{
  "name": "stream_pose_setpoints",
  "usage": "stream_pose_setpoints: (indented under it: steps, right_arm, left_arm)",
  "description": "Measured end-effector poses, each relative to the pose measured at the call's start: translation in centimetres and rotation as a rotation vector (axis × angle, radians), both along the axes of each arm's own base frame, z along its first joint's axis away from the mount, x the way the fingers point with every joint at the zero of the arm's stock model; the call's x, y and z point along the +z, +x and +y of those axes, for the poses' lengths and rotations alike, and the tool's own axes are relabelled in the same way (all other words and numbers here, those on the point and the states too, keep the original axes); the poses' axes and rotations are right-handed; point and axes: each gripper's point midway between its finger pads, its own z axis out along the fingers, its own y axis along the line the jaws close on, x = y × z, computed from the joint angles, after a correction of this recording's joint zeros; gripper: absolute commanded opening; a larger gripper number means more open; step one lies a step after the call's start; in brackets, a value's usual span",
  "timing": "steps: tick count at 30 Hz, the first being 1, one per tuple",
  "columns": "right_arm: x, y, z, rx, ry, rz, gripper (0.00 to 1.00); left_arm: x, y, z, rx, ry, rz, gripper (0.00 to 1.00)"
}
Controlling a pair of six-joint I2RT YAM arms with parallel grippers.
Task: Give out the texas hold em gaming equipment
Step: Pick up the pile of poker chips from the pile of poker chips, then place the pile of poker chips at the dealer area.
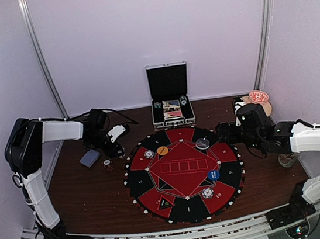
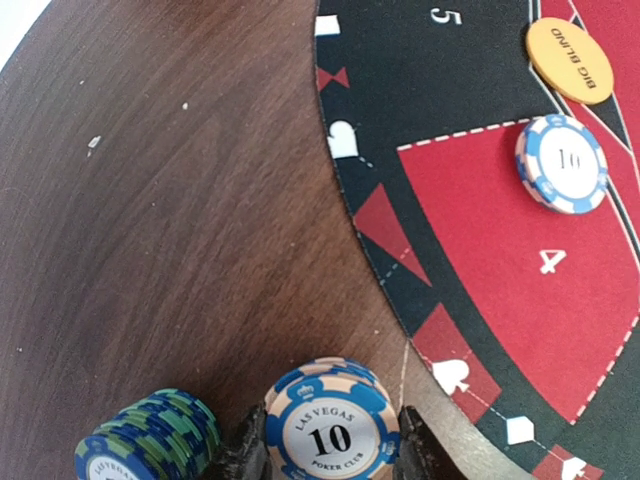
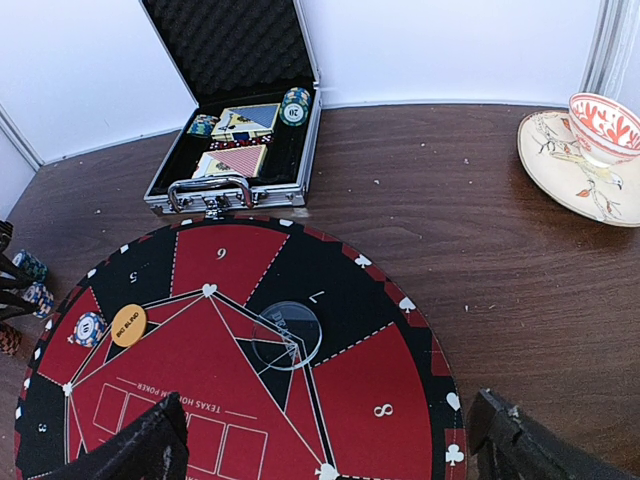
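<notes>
Starting overhead: finds the left gripper (image 1: 114, 150) low at the left rim of the round mat (image 1: 140, 184), against a small pile of poker chips (image 1: 107, 163) on bare wood, with a grey-blue card deck (image 1: 89, 158) just beside. Jaws are too small there to judge. Finds the right gripper (image 1: 223, 132) hovering at the mat's far right edge. Shows an orange disc (image 1: 162, 151) and a blue disc (image 1: 213, 175) lying on the mat, and an open case (image 1: 168, 83) behind it. Moving to the left wrist: shows fingers (image 2: 245, 455) clenched on either side of a blue-and-peach chip stack (image 2: 332, 432) marked 10, standing on the wood just off the mat (image 2: 500, 260). Shows a green-and-blue stack (image 2: 150, 445) close on its left and a single chip (image 2: 561, 163) flat on red segment 4, near the orange disc (image 2: 569, 60). Turning to the right wrist: shows fingers (image 3: 130, 455) spread wide at the bottom corners, grasping nothing, above the mat (image 3: 390, 370). Shows a clear disc (image 3: 286, 335) resting beside segment 7, and cards and chips in the case (image 3: 225, 45).
</notes>
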Motion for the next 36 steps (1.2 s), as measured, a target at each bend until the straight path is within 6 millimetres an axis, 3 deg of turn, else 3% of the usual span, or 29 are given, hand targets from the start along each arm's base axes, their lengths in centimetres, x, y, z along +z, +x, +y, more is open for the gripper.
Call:
stream_pose_setpoints:
  steps: [6, 11, 15, 22, 28, 36]
  right_arm:
    - [0.0, 0.0, 0.0, 0.000, 0.000, 0.000, 0.99]
    - [0.0, 0.0, 0.0, 0.000, 0.000, -0.001, 0.99]
    - [0.1, 0.0, 0.0, 0.000, 0.003, -0.003, 0.98]
    - [0.1, 0.1, 0.0, -0.001, 0.004, -0.005, 0.99]
    - [0.5, -0.2, -0.6, -0.026, 0.019, -0.021, 1.00]
    - [3.6, -1.0, -2.8, -0.106, 0.090, -0.112, 1.00]
  left_arm:
    - [2.5, -0.9, -1.1, -0.030, -0.016, -0.021, 0.21]
    - [5.9, -1.5, -4.5, -0.105, -0.050, -0.081, 0.21]
    - [7.2, -2.9, -7.7, -0.174, -0.069, -0.098, 0.21]
    - [8.1, -5.9, -14.0, -0.301, -0.092, -0.092, 0.21]
    - [7.6, -7.6, -19.3, -0.371, -0.117, -0.071, 0.21]
    - [6.9, -9.1, -27.4, -0.442, -0.167, -0.069, 0.21]
